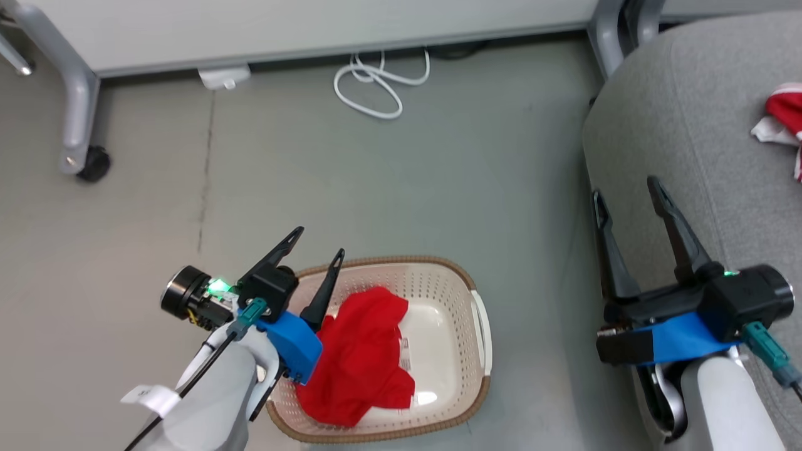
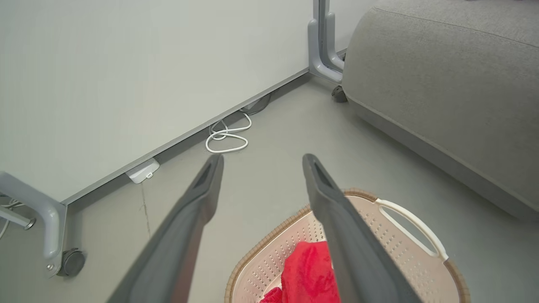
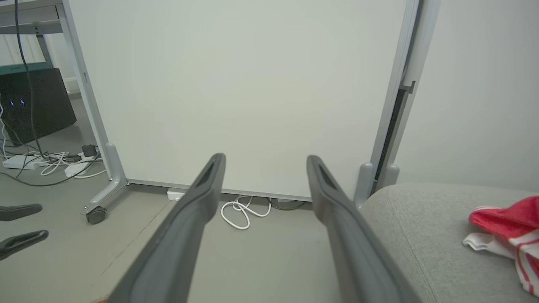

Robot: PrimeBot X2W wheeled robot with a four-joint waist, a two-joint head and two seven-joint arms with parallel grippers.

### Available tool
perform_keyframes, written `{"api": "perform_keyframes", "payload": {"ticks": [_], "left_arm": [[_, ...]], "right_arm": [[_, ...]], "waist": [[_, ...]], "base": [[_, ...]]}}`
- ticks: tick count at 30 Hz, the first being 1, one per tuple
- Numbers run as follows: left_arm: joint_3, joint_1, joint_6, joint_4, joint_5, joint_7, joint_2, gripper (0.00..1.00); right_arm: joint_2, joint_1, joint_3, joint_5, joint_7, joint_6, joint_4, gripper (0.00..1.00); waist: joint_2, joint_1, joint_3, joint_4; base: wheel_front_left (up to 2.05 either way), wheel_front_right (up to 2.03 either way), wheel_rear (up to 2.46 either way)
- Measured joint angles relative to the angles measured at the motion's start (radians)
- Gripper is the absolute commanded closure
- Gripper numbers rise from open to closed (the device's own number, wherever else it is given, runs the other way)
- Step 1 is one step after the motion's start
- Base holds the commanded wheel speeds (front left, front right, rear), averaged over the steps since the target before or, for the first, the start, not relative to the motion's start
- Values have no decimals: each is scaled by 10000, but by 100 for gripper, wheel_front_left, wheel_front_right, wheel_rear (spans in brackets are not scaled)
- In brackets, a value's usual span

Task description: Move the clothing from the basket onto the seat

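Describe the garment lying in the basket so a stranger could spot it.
Find the big grey seat on the right; just left of it sits a cream perforated basket with a brown rim. The garment is the crumpled red fabric in the basket's left half. Unlike the red piece on the seat, it shows no white stripes.

Grey floor (image 1: 376,188) under the basket (image 1: 438,283), a white cable (image 1: 376,88) and the seat (image 1: 689,125).

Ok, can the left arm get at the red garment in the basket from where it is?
Probably yes. The left end effector hangs open at the edge of the basket, the red garment lies uncovered right beside it, and nothing sits between them.
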Motion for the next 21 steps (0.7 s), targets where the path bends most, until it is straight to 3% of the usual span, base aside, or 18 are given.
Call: {"api": "perform_keyframes", "payload": {"ticks": [21], "left_arm": [[-4025,-2825,-2,4207,-784,0,56,0]], "right_arm": [[-42,-1294,157,-334,-2,0,-612,0]], "waist": [[0,0,3073,-655]], "base": [[0,0,0]]}}
